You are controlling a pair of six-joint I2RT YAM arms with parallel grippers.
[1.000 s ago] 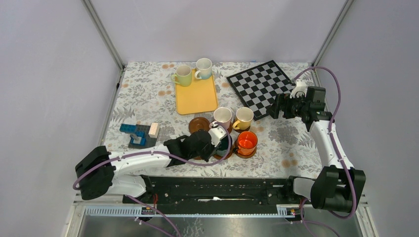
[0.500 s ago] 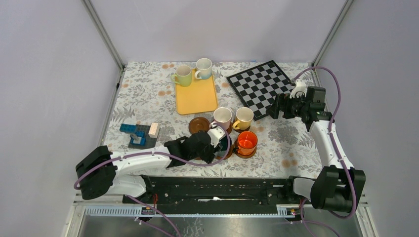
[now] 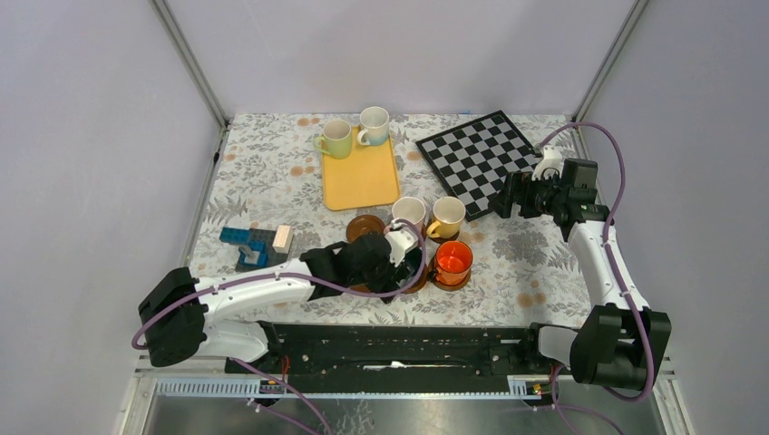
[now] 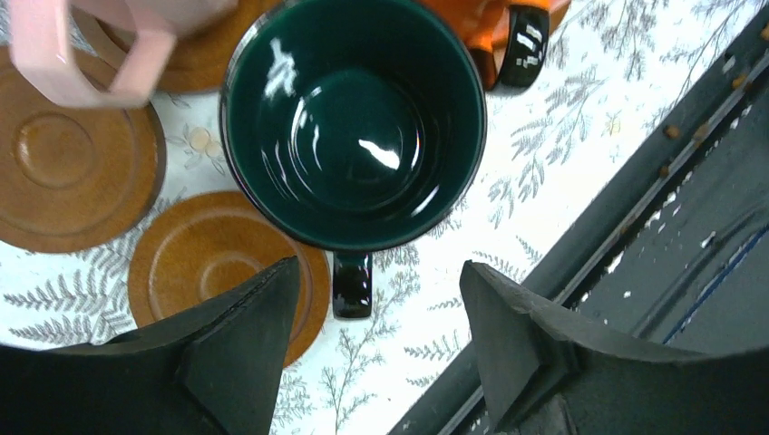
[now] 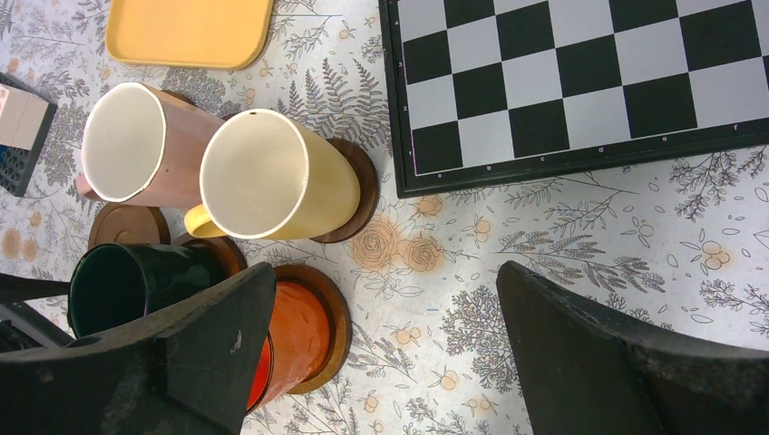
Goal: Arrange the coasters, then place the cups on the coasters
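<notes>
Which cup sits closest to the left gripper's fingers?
The dark green cup: its handle points into the open left gripper; the pink cup and orange cup lie beyond.

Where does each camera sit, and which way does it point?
Top view: fixed high behind the robot, looking down on the table; left arm and right arm show.
Left wrist: on the left arm, looking straight down into the dark green cup; left tool at bottom.
Right wrist: on the right arm, looking down at the yellow cup and chessboard; right tool at bottom.
Shared: both wrist views catch the dark green cup.
</notes>
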